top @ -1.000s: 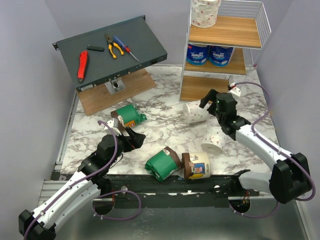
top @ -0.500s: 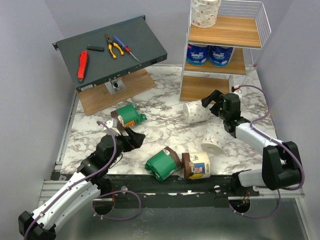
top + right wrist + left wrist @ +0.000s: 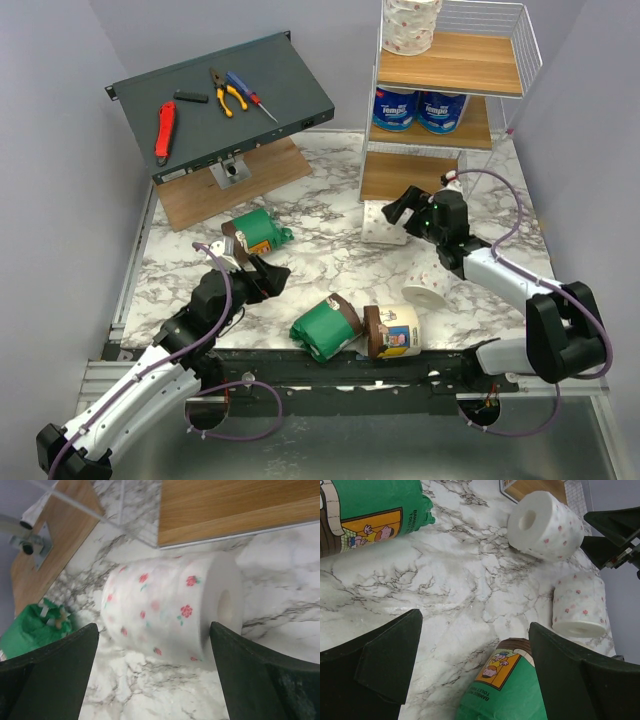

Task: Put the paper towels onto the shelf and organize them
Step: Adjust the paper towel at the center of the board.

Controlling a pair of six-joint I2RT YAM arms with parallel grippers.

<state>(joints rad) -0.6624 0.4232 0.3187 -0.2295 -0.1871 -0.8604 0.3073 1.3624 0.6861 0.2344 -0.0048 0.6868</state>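
I see a white desk (image 3: 330, 250) with grey marble veining, closed in by plain pale lilac-grey walls (image 3: 60, 150) at the left, right and back. At its far left a dark grey metal panel (image 3: 290, 80) sits tilted over a brown wooden board (image 3: 200, 200). The light is soft and even.

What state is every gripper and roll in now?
Left gripper, open, empty.
Right gripper, open near speckled roll lying sideways.
Second speckled roll, on table.
Far green roll, lying on table.
Near green roll, lying on table.
Cream roll, lying on table.
Top roll, upright on shelf.
Left blue roll, upright, middle tier.
Right blue roll, same.
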